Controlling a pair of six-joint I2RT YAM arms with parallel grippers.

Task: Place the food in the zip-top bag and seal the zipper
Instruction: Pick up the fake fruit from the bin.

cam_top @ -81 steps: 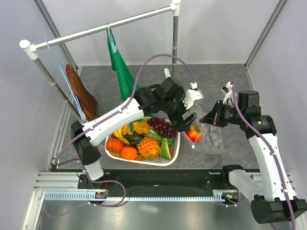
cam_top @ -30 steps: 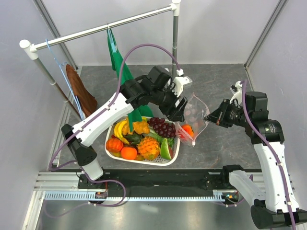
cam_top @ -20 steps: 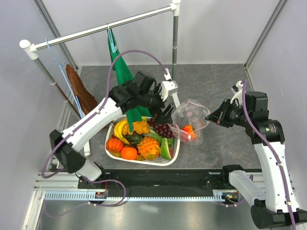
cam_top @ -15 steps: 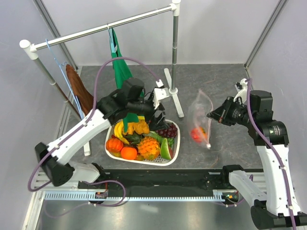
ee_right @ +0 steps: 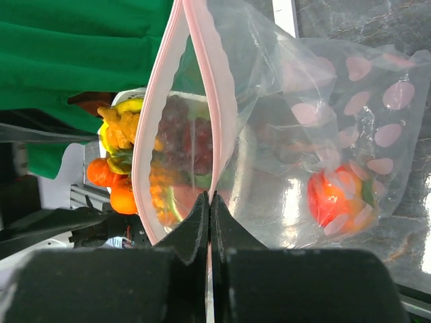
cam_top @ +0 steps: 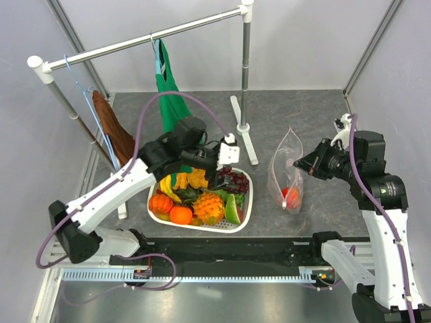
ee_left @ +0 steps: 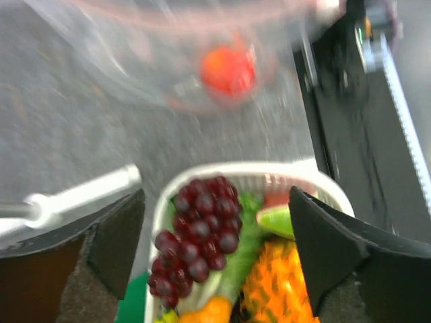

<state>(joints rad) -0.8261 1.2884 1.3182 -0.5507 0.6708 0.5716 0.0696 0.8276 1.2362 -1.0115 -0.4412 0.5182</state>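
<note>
Food (cam_top: 207, 206) is mostly not packed yet: one red piece (cam_top: 291, 196) sits in the zip-top bag (cam_top: 283, 168) right of the middle, pinched at its open zipper (ee_right: 225, 121) by my right gripper (cam_top: 300, 163), and the rest waits in the basket (cam_top: 202, 227) under my spread left gripper (cam_top: 227, 159).

The zip-top bag (cam_top: 285, 168) hangs clear and crinkly, printed with pale pink dots. The right claw (ee_right: 209, 202) pinches it at the rim, and one red-orange toy fruit (cam_top: 291, 196) lies at its bottom. Its pale pink zipper (ee_right: 225, 121) gapes open along the mouth. The other food is heaped in the white basket (cam_top: 202, 227) on the bench: purple grapes (cam_top: 232, 180), pineapple (cam_top: 208, 207), orange pumpkin (cam_top: 160, 203) and bananas (cam_top: 168, 190).
</note>
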